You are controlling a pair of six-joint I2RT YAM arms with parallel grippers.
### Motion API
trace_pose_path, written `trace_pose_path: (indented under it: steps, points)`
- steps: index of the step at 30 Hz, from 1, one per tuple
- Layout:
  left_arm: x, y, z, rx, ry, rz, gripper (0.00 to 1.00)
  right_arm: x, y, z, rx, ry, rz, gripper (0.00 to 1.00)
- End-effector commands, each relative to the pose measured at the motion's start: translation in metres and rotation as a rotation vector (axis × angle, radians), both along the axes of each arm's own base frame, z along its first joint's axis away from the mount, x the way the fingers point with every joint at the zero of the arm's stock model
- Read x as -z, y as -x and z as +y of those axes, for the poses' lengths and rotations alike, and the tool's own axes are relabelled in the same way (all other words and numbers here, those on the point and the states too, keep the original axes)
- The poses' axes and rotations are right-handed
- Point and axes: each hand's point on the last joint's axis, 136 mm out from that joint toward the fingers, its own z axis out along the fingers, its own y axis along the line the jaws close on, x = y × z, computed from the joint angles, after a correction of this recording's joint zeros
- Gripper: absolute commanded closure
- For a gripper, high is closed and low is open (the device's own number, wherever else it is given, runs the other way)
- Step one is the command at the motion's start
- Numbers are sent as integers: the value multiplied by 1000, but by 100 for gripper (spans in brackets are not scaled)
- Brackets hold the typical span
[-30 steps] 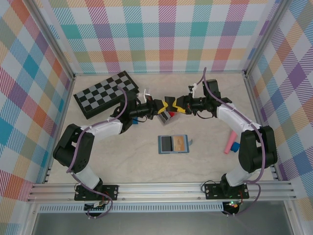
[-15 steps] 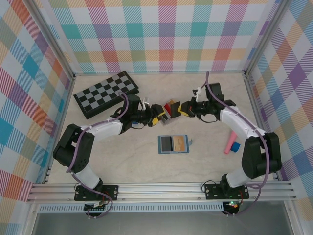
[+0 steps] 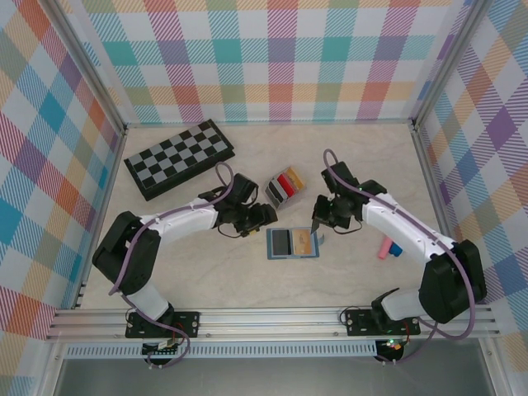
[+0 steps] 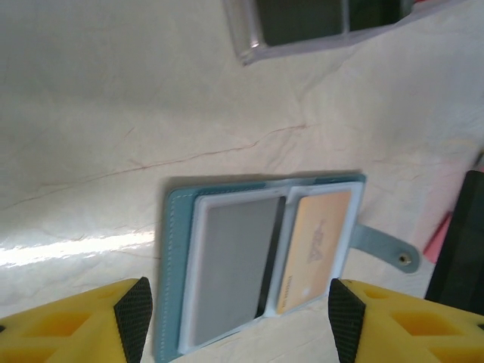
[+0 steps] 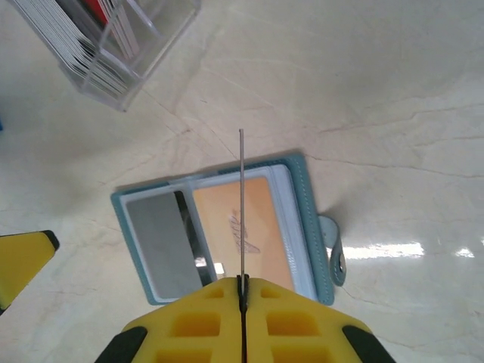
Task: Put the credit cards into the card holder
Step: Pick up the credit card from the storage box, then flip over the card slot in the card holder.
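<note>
Credit cards in black, red and yellow stand on edge in a rack near the middle of the table, just beyond an open blue-grey wallet.

The right gripper is clamped on one more card, which hangs above the wallet. It is held upright, with its thin edge toward the wrist camera, so its colour cannot be told. The card appears to have been brought over from the rack to go into one of the wallet's pockets.

The left gripper hovers low over the wallet's other side, jaws apart and empty. The wallet shows framed between its yellow fingers. From there it looks placed either to pin the wallet down or to reach the next card.

A tan card and a grey card lie flat in the wallet's pockets, so the job seems only partly done.

The rack lies up and to the left in the right wrist view, apart from the gripped card. The next move likely calls for lowering the card to the wallet and sliding it into a pocket. A slight tilt could snag it on the pocket's edge.
</note>
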Motion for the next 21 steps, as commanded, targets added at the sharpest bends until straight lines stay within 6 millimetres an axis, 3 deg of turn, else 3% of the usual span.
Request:
trace_pose_path:
  steps: [1, 5, 9, 15, 21]
  points:
    - [12, 6, 8, 13, -85, 15, 35, 4, 5, -12, 47, 106, 27, 92]
    - [15, 10, 9, 22, -106, 15, 35, 9, 9, -6, 16, 118, 27, 91]
    - [18, 15, 6, 31, -100, 10, 36, 18, 14, 11, -55, 20, 17, 88]
    - [25, 20, 1, 43, -92, 10, 39, 37, 21, 11, -124, 14, 11, 90]
    - [31, 23, -2, 44, -91, 9, 41, 39, 18, 8, -226, 31, -83, 92]
